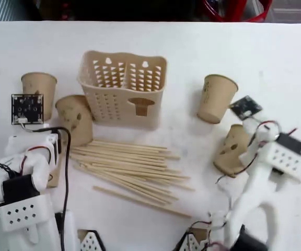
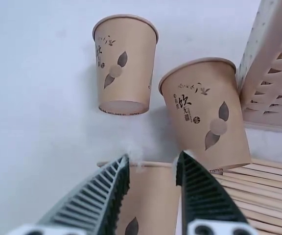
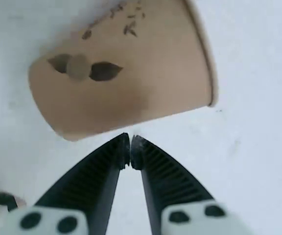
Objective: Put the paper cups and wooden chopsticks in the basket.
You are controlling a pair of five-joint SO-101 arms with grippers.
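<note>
The cream basket (image 1: 122, 89) stands at the back middle, with wooden chopsticks (image 1: 129, 170) piled in front of it. Two paper cups (image 1: 38, 91) (image 1: 74, 119) sit to its left, and two more (image 1: 216, 98) (image 1: 233, 149) to its right. My left gripper (image 2: 153, 161) is open just over a fifth cup (image 2: 148, 203), with the two left cups (image 2: 124, 63) (image 2: 204, 117) beyond it and the basket (image 2: 273, 73) beside them. My right gripper (image 3: 130, 143) is shut, its tips right by the wall of a cup lying on its side (image 3: 131, 73).
The left arm (image 1: 25, 183) fills the front left corner and the right arm (image 1: 268, 162) the front right. Chopsticks (image 2: 258, 188) lie close beside my left gripper. Bare white table (image 1: 276, 63) stretches behind and to the right of the basket.
</note>
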